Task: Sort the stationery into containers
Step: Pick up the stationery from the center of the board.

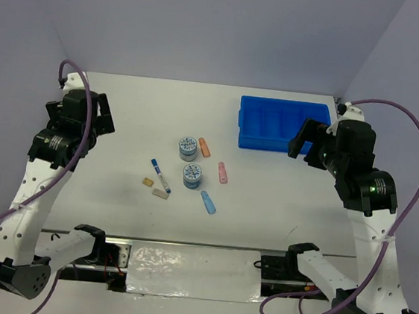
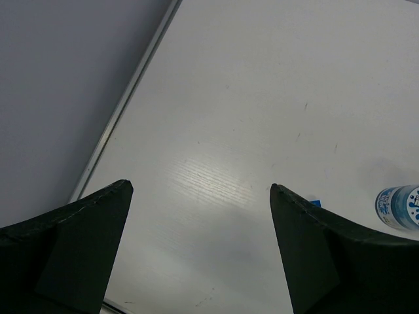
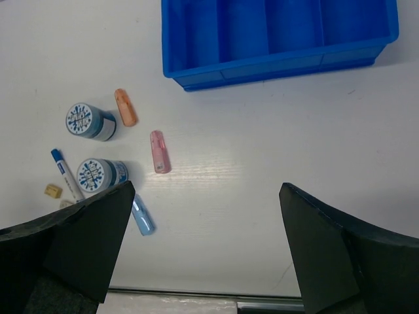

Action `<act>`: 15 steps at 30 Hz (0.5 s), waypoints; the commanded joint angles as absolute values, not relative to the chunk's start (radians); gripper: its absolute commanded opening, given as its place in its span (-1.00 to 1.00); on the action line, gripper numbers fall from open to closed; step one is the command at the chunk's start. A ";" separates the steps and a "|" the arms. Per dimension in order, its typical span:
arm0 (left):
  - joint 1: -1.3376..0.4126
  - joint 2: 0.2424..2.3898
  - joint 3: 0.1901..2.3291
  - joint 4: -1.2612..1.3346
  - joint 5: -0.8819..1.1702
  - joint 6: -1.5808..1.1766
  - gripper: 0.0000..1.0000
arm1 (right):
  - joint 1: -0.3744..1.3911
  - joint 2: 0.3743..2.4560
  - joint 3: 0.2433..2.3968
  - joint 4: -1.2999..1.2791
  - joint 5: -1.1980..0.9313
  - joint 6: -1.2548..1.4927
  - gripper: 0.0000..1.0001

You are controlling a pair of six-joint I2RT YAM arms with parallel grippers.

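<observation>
Two round blue-white jars (image 1: 187,147) (image 1: 191,174) stand mid-table. Around them lie an orange bar (image 1: 204,147), a pink bar (image 1: 223,173), a light-blue bar (image 1: 208,202), a blue-white marker (image 1: 159,175), a tan block (image 1: 147,183) and a beige bar (image 1: 161,193). The blue tray (image 1: 271,143) sits at the far right, its compartments empty. My left gripper (image 1: 101,118) is open and empty, raised left of the items. My right gripper (image 1: 305,141) is open and empty, raised beside the tray's right end. The right wrist view shows the tray (image 3: 275,64), the jars (image 3: 85,121) (image 3: 98,174) and the pink bar (image 3: 160,152).
The left wrist view shows bare white table, its edge against the grey wall (image 2: 65,98), and one jar (image 2: 399,206) at the right border. Purple cables loop from both arms. A black rail (image 1: 184,255) runs along the table's near edge.
</observation>
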State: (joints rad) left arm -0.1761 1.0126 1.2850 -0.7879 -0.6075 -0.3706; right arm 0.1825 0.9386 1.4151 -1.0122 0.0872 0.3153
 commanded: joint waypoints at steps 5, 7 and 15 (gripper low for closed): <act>-0.184 1.025 1.344 -0.795 -0.643 -0.387 0.99 | 0.181 0.919 1.388 -0.919 -0.041 0.310 0.99; -0.184 1.031 1.351 -0.801 -0.638 -0.408 0.99 | 0.195 0.951 1.309 -0.813 -0.221 0.377 1.00; -0.183 1.069 1.377 -0.841 -0.598 -0.431 0.99 | 0.779 1.466 1.475 -0.712 0.144 0.431 1.00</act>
State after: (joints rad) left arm -0.1802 1.0607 1.3376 -0.8310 -0.6140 -0.4019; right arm 0.6724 1.3079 1.4128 -0.7876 0.0235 0.4088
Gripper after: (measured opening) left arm 0.993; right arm 0.997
